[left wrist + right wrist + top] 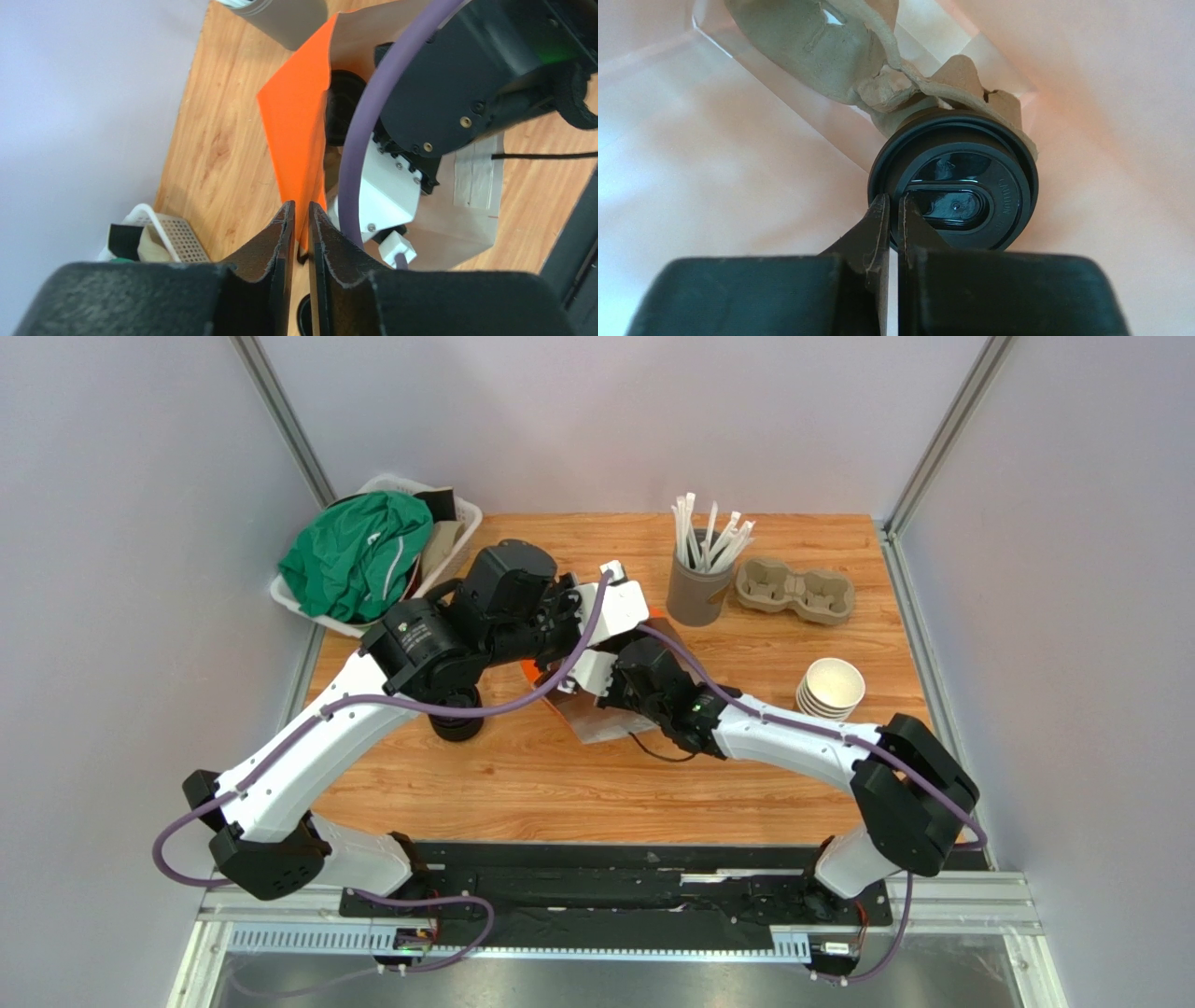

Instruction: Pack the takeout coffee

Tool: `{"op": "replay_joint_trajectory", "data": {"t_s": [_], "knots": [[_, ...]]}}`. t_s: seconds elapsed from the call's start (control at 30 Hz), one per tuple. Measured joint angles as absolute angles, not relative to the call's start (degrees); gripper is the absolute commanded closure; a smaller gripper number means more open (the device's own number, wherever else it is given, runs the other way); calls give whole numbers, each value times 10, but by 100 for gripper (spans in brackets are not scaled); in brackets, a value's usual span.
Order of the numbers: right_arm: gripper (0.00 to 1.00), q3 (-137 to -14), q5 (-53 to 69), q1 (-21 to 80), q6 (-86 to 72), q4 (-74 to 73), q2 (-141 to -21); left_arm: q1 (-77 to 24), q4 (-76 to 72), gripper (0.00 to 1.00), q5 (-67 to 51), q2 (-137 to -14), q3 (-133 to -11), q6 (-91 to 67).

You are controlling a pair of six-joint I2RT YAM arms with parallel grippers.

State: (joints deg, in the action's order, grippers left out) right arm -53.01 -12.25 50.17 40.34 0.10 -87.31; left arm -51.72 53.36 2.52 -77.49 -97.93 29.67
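Robot lab cell: grey partition walls [112, 546], wooden table [561, 784]

Table [561, 770] is showing warm orange-brown wood grain, long streaks. Bag [298, 126] is reading bright orange outside, pale cream inside. Lid [990, 189] is showing glossy blk w/ faint reflections. Pulp carrier [808, 42] is looking mottled grey-tan, same as spare carrier [795, 591] on the table. Straw cup [697, 592] is reading plain grey, straws [709, 532] white. Cup stack [831, 689] is showing white outside, white inside. Cloth [358, 553] is showing deep green w/ a pale stripe, basket [463, 518] white. Left arm [302, 756] and right arm [786, 739] are showing white shells, blk joints, purple cables [463, 711]. Left gripper [300, 210] and right gripper [892, 203] are looking matte blk.
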Motion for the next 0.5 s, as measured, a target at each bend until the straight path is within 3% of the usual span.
{"op": "replay_joint_trajectory", "data": {"t_s": [0.17,0.5], "knots": [[100,-576,-116,496,401,-44,-902,-494,517,65,40,-780,-982,292],[100,-661,-95,470,392,-101,-955,-427,493,64,49,-788,-993,272]]}}
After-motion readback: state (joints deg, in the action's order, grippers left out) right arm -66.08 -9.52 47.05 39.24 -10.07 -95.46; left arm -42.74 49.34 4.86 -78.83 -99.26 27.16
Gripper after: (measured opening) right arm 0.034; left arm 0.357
